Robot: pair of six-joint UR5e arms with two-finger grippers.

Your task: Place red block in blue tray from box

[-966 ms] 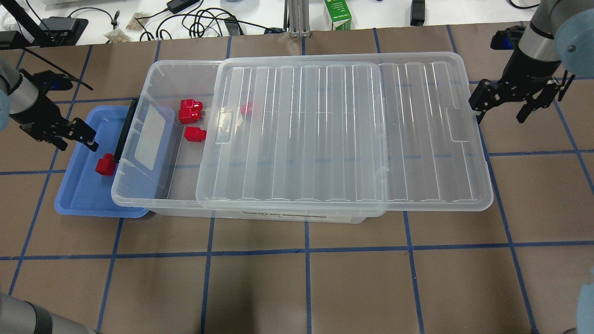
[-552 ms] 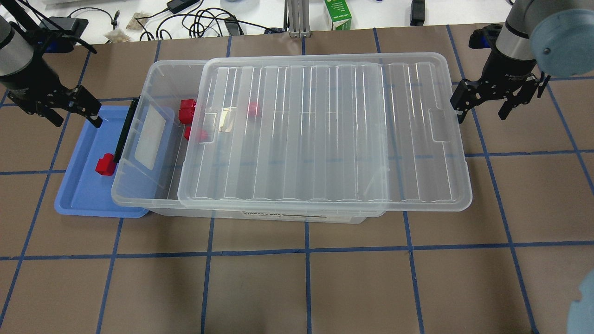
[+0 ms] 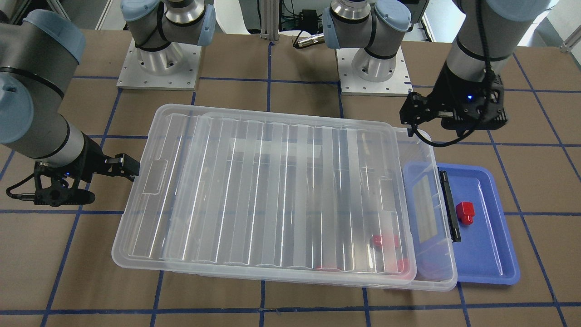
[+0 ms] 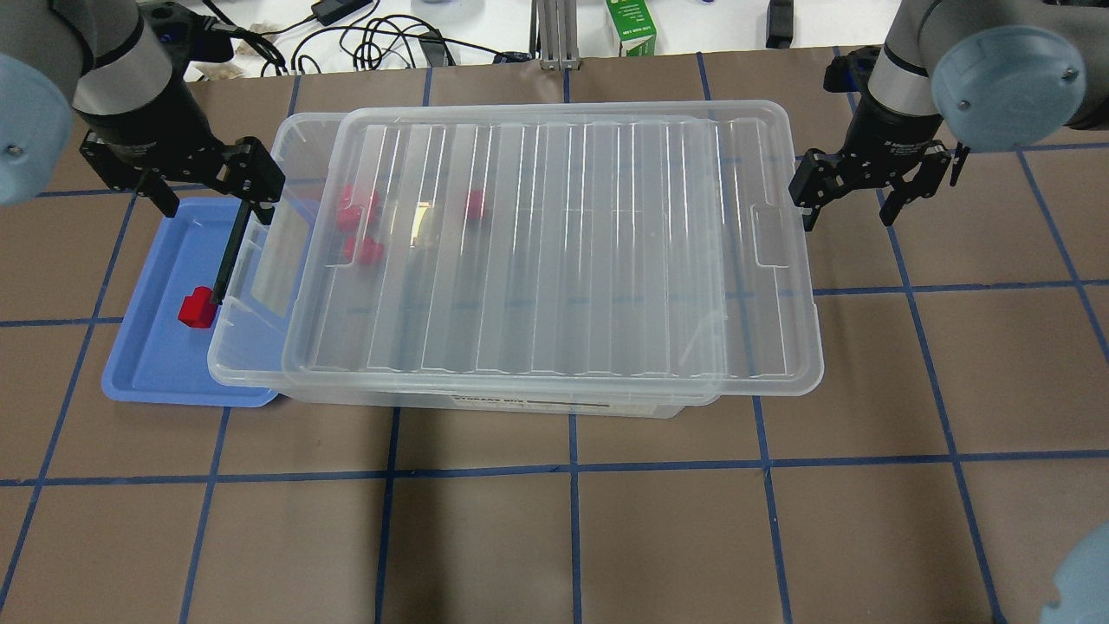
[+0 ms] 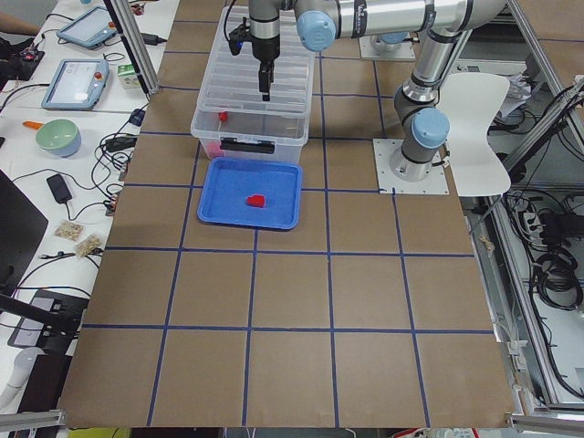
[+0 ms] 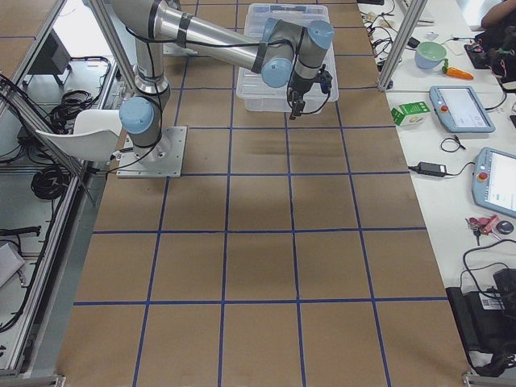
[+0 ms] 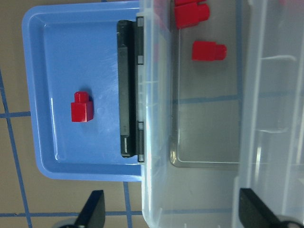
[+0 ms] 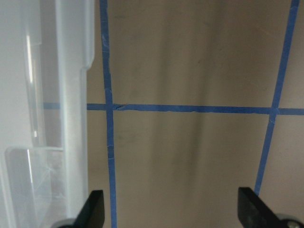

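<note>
Probably light, stiff and slick, the block (image 4: 197,308) lies in the tray (image 4: 147,364) below the left end effector (image 4: 214,201), released like the right end effector (image 4: 849,206); pinch its flat sides.

A brown table top (image 4: 572,537) crossed by a grid of blue tape lines (image 4: 676,465) filled most of the overhead view. Beyond its top edge, on a white surface, a green carton (image 4: 630,28) stood at centre. An aluminium post (image 4: 554,39) rose just left of it and, further left, a tangle of black cables (image 4: 381,39) lay with a black power adapter (image 4: 330,10). In the left side view a blue-rimmed pendant (image 5: 80,82) lay at the upper left, a second pendant (image 5: 88,23) above it and a pale green bowl (image 5: 57,137) below. A white chair (image 5: 474,109) sat at the right. In the right side view an orange carrot-shaped thing (image 6: 456,72) lay at the upper right, just beside the bowl.
</note>
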